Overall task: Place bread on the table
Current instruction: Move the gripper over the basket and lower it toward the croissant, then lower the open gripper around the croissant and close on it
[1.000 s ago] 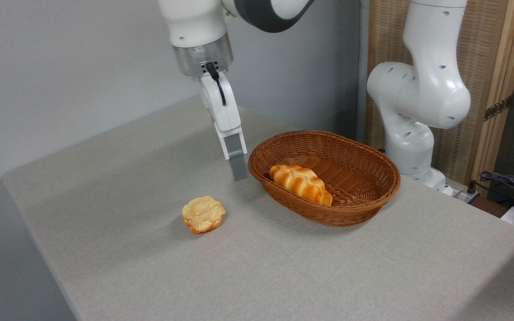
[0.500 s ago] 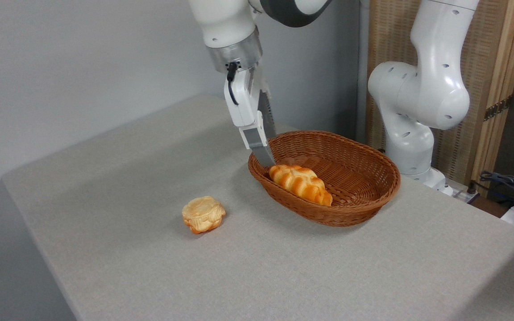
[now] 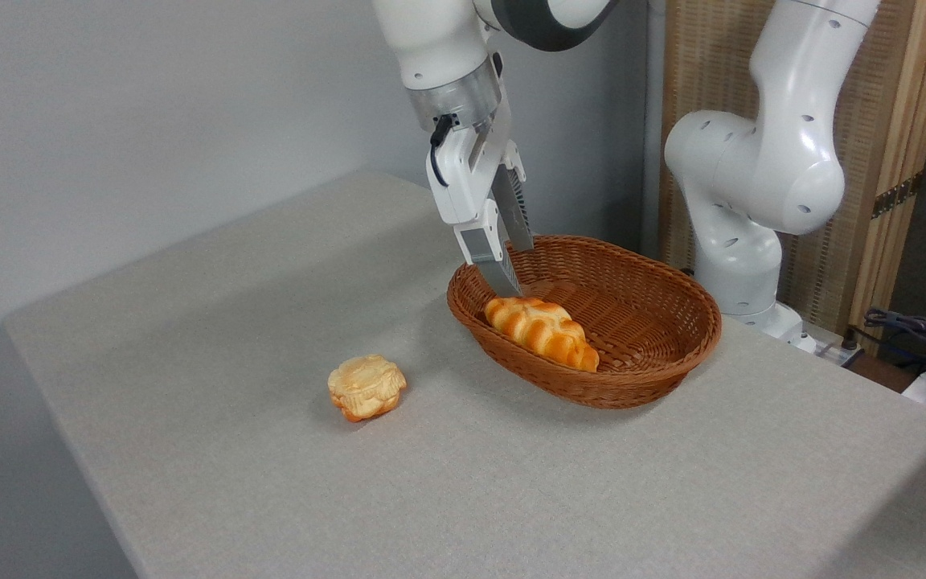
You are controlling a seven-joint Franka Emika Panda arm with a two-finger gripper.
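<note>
Table (image 3: pixel 511 482): broad, flat, grey-beige woven cloth, slightly grippy look.
Wicker basket (image 3: pixel 656 354): brown oval, stiff ribbed weave, sloped walls.
Bread (image 3: pixel 542 330): braided golden-orange loaf, glossy ridges, lying inside basket near left wall. Probably light, spongy, a bit slick; best pinched across narrow middle, between ridges.
Small pale bun (image 3: pixel 366 387): flower-shaped, out on cloth, well apart.
Gripper (image 3: pixel 518 272): fingers parted, nothing held, tips above loaf's left end, not touching.

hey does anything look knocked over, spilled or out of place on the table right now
Nothing stands out. The bread lies inside the basket, which sits flat. The bun rests alone on the table. The gripper hangs over the basket's left rim.
</note>
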